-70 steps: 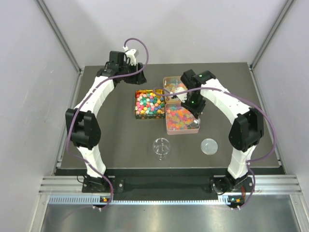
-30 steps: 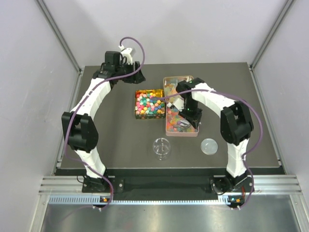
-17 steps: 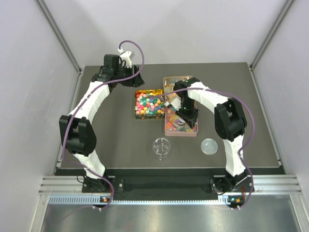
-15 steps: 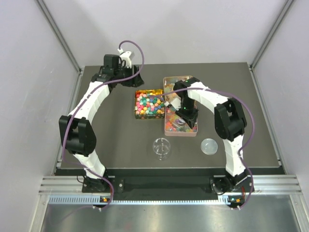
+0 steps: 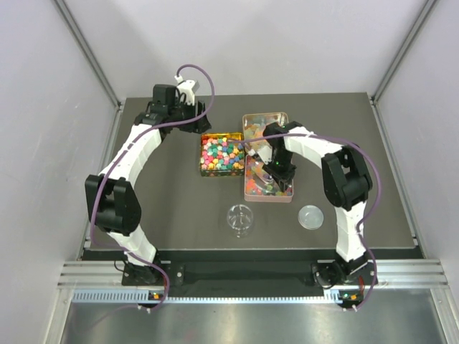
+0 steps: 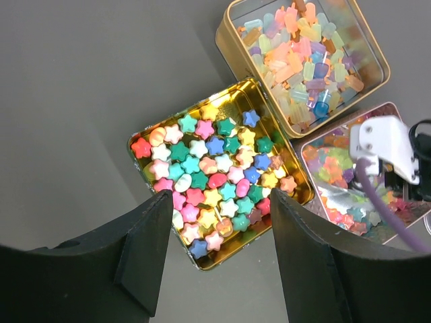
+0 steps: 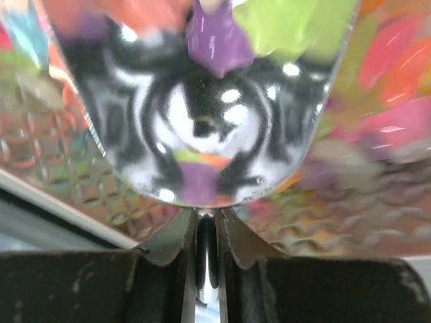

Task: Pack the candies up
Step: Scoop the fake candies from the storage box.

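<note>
Dark table bearing candies, pale walls

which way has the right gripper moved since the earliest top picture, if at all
Yes. The right gripper has shifted a little left, from the right edge of the pink tin toward the gold tin, and is now over the pink tin's middle.

Candies in three tins behind jar

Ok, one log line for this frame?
right gripper: shut on spoon | spoon: down among candies in pink tin | left gripper: open, apart from gold tin
</note>
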`<control>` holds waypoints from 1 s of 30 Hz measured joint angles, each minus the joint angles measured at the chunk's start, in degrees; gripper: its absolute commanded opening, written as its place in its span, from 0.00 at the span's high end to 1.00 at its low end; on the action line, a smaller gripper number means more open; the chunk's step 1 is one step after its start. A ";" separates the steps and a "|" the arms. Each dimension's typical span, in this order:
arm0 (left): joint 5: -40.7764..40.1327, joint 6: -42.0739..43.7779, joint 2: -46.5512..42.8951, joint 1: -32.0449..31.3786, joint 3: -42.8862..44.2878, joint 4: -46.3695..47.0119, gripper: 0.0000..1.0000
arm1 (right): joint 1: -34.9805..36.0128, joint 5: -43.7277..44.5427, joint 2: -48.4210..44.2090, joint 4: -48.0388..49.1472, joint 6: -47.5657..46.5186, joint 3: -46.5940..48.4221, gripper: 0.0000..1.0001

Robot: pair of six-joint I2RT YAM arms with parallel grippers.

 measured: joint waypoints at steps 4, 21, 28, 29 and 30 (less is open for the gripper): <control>-0.20 0.11 -0.02 0.00 -0.02 -0.26 0.36 | -0.66 0.44 -0.61 3.65 0.26 0.22 1.00; -5.11 6.62 -0.02 0.02 1.14 -1.55 0.36 | -1.31 1.60 -15.41 18.97 -2.32 -14.56 1.00; -6.38 7.02 -0.02 0.63 1.14 -1.49 0.36 | -1.33 -0.44 -29.49 21.84 -12.17 -18.21 1.00; -6.38 6.51 -0.02 1.03 1.14 -1.49 0.36 | -1.33 -0.90 -31.78 21.44 -14.25 -18.73 1.00; -6.40 6.19 -0.02 1.36 1.09 -1.49 0.36 | -1.33 -1.36 -34.16 20.92 -16.41 -19.21 1.00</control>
